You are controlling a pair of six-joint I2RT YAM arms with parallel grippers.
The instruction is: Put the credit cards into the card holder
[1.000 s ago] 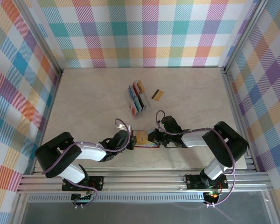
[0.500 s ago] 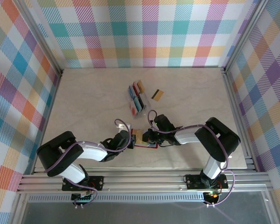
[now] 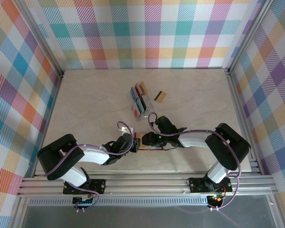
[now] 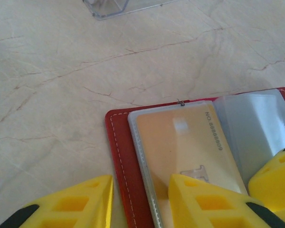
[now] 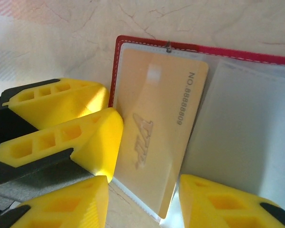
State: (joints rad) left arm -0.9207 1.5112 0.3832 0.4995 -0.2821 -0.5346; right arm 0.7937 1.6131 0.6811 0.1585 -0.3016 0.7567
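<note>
The red card holder (image 4: 118,156) (image 5: 116,57) (image 3: 152,148) lies open on the table near the front. A gold credit card (image 4: 190,142) (image 5: 156,118) lies in its left clear pocket. My right gripper (image 5: 143,183) (image 3: 149,139) is open, its fingers on either side of the card's near end without touching it. My left gripper (image 4: 141,180) (image 3: 134,141) is open and straddles the holder's left edge, one finger over the table and the other over the card. Its yellow fingers (image 5: 61,102) also appear in the right wrist view.
A clear plastic rack (image 3: 138,101) (image 4: 109,5) with several coloured cards stands behind the holder. A gold card with a dark stripe (image 3: 160,97) lies flat to the right of the rack. The plaid walls stand far off.
My right gripper has opened and let go of the gold card, which now rests in the holder. The left gripper has widened a little and stayed in place.
</note>
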